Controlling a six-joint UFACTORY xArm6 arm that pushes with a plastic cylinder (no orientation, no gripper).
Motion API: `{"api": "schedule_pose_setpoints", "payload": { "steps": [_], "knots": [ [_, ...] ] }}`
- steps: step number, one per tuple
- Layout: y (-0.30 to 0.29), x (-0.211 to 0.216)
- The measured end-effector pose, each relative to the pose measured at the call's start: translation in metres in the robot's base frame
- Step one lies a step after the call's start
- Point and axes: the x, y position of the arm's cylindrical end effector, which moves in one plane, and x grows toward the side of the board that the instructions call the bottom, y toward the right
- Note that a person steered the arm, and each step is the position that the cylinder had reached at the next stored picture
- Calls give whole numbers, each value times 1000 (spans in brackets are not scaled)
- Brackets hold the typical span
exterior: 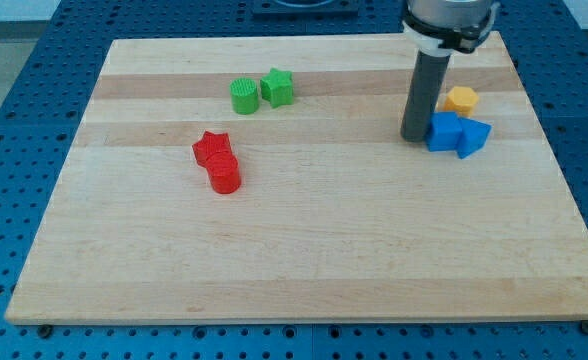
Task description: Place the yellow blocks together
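One yellow block (462, 99), roughly hexagonal, sits near the view's right edge of the wooden board (304, 260). My tip (415, 137) stands just left of and slightly below it, touching or nearly touching the left side of a blue cube (443, 132). The rod hides the area right behind it; no second yellow block shows.
A second blue block (473, 137) leans against the blue cube's right side. A green cylinder (244, 96) and a green star (278, 87) sit at the upper middle. A red star (212, 148) and a red cylinder (224, 173) sit together left of centre.
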Motion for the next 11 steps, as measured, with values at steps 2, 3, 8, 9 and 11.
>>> {"api": "schedule_pose_setpoints", "payload": {
  "steps": [2,3,8,9,11],
  "knots": [
    [-34,-14],
    [-66,-51],
    [-26,-48],
    [-15,-38],
    [-19,-37]
  ]
}}
